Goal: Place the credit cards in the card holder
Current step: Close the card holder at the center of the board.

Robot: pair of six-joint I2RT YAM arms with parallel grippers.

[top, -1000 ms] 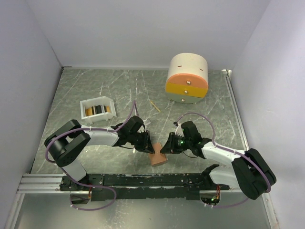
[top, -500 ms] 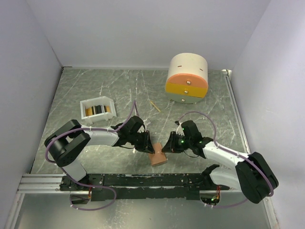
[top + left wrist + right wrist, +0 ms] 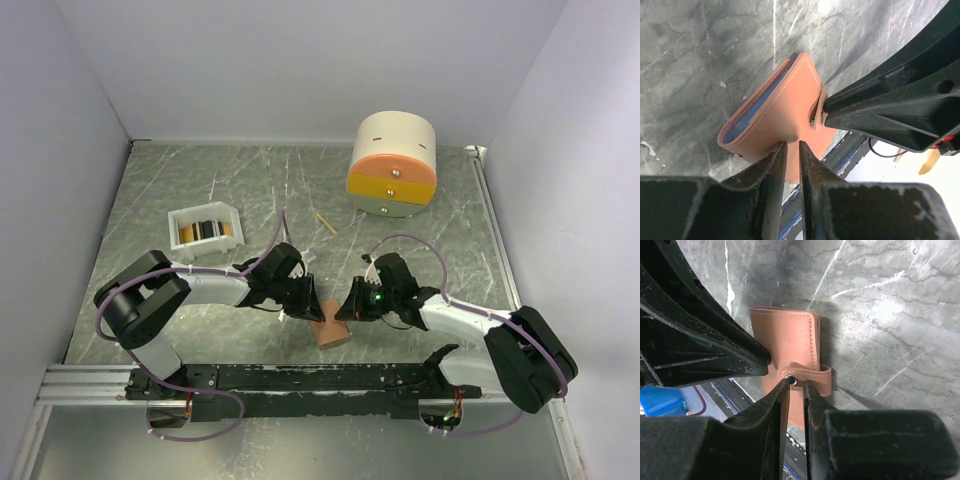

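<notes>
Broadly, a grey-green marbled desk (image 3: 200,190) fills the floor of a white-walled enclosure, and at its far right stands a round drawer box (image 3: 392,165) with a cream top and orange and yellow drawer fronts. Both black-and-white arms reach inward from the near edge and meet over the near middle of the desk. Towards the far left, well apart from the arms, sits a white rectangular plastic tray (image 3: 178,228), and standing on edge in it are the credit cards (image 3: 208,230), thin rectangles in black, dark grey and gold-yellow. Between the two hands, on the desk near the front rail, lies the small salmon-pink leather card holder (image 3: 330,332), a bifold whose light blue lining shows along the slightly gaping edge in the left wrist view (image 3: 785,107). The left hand (image 3: 791,145) has its black fingers drawn almost together, pinching the near edge of the card holder's cover. The right hand (image 3: 796,384) comes in from the opposite side, its fingers pressed close on the short strap that carries the tiny metal snap button, with the card holder's pink cover (image 3: 790,335) lying just beyond its fingertips. A thin pale wooden stick (image 3: 324,222) lies on the bare desk between the tray and the drawer box.
</notes>
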